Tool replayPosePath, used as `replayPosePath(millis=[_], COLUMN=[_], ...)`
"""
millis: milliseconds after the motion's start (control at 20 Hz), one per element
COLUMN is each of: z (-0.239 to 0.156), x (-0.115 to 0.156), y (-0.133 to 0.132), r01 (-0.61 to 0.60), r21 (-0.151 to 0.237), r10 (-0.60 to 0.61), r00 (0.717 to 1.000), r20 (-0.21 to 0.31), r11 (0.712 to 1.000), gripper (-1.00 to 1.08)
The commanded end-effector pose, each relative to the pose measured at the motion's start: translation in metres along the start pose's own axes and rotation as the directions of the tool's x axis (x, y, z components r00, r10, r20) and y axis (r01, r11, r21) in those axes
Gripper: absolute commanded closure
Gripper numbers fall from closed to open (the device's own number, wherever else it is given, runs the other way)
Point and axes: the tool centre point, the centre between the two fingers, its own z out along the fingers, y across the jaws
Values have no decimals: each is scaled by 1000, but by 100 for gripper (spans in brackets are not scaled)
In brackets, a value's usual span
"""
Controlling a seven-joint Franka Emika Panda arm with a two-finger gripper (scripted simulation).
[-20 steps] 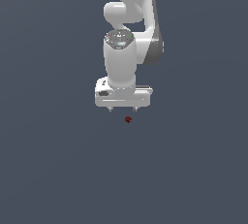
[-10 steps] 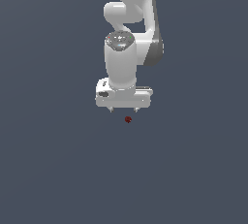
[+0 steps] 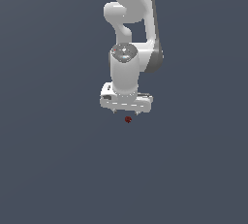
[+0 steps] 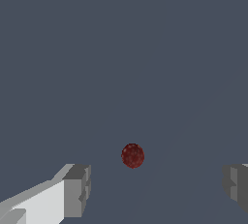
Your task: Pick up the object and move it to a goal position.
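The object (image 3: pixel 128 119) is a tiny dark red roundish blob with lighter speckles, lying on the flat grey surface. My white gripper (image 3: pixel 126 113) hangs just above it, pointing straight down. In the wrist view the object (image 4: pixel 132 155) shows between the two grey fingertips (image 4: pixel 77 191), a little ahead of their line and touching neither. The gripper (image 4: pixel 156 189) is open wide, with nothing held between its fingers.
A plain dark grey surface (image 3: pixel 58 169) fills both views. Above the gripper rises the white arm (image 3: pixel 131 19), the only other thing in view.
The arm has shifted slightly, with the gripper a little nearer the red object. The object has stayed in place.
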Motion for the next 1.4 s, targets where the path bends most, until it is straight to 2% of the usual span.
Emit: replayPosePath(millis=[0,600,1350], z=[14,66,89], x=[-6,-33,-39], y=[-2,-7,-7], r01=[-47,-232,-258], r21=[-4,-27,-31], r10=[47,232,258], r00=[999,973,966], r20=[4,11,12], r11=[999,972,966], gripper=[-92,-92,-92])
